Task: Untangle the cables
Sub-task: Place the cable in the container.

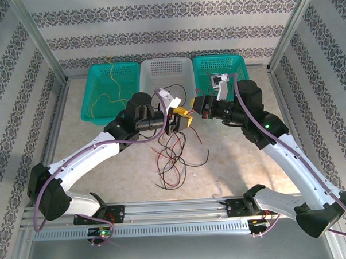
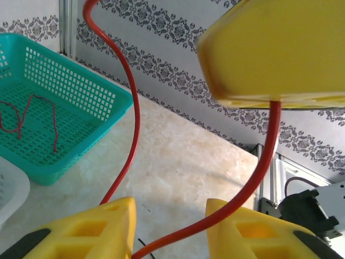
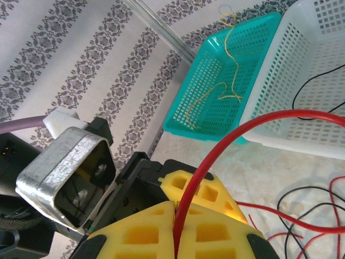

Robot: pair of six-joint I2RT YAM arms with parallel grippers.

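While your right gripper [image 3: 175, 216] pinches the red cable [image 2: 269, 140], the strand hangs down through the partly open left gripper [image 2: 170, 208], just below

Three baskets along twelve o'clock: left teal basket [image 1: 96, 81], white basket [image 1: 159, 70], right teal basket [image 1: 239, 63]. Two arms: left arm [image 1: 88, 153], right arm [image 1: 295, 164]. Cables [image 1: 171, 164] toward six o'clock: perhaps five, too tangled to count.

I see my left gripper [image 1: 179, 123] and right gripper [image 1: 191, 108] close together above tangled red and black cables [image 1: 173, 161] on the table [image 1: 106, 169].
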